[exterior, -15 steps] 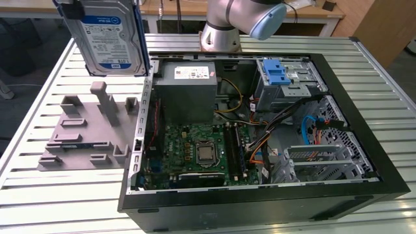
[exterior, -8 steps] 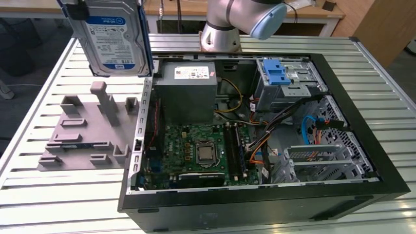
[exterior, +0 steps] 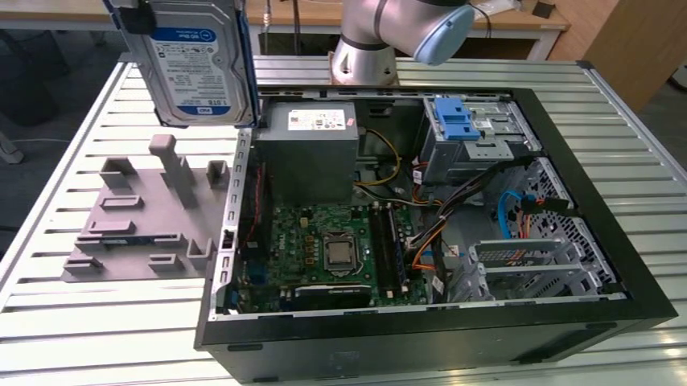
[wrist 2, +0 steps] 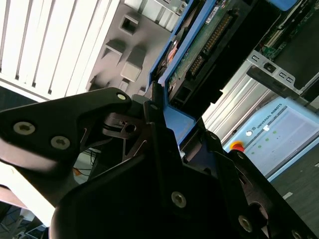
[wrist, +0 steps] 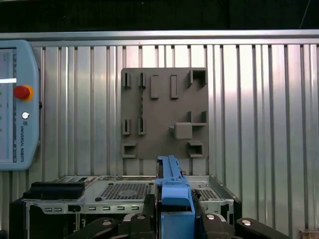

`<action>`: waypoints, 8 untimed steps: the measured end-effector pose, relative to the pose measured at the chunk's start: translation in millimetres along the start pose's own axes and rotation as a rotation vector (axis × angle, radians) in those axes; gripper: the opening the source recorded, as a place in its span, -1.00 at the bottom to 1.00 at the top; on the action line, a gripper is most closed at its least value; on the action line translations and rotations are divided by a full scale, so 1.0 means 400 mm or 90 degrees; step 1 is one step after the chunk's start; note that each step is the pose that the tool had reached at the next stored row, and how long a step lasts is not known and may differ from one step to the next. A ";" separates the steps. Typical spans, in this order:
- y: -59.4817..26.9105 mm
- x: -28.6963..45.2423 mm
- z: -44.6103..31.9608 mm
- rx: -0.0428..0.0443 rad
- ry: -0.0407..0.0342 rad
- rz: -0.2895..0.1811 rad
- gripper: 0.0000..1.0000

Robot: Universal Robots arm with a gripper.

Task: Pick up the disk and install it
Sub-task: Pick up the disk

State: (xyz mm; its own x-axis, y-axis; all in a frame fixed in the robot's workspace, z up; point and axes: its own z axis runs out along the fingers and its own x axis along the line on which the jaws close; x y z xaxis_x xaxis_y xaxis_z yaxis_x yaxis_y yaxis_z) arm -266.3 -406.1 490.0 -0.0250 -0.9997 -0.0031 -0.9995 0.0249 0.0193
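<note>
While its fingers (wrist: pixel 148 209) clamp the blue carrier frame (wrist: pixel 174 191), the gripper (wrist: pixel 175 224) holds the disk (exterior: pixel 199 68) upright in the air, over the grey fixture plate (exterior: pixel 118 241), at ten o'clock from the open computer case (exterior: pixel 429 338).

A table (exterior: pixel 96 322) of pale, ribbed metal slats fills the foreground, with a dark frame edge along the exterior view's right. Beyond the table's far side stands a desk (exterior: pixel 516 22) with a wooden top and a white frame. Next to the desk is a light wooden panel (exterior: pixel 633 48). Dark floor (exterior: pixel 27 185) shows past the table's edge on the exterior view's left. Soft, even light falls on the slats.
</note>
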 end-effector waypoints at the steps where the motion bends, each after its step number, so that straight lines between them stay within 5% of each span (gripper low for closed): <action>1: -0.002 0.000 0.000 0.0000 0.0000 0.000 -0.27; 8: -0.020 0.003 0.000 0.0001 0.0000 0.000 -0.27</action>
State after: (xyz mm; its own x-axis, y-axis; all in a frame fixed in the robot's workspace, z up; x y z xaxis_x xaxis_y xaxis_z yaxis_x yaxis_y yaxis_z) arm -258.4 -407.4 490.0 -0.0252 -0.9997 -0.0032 -0.9995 0.0251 0.0192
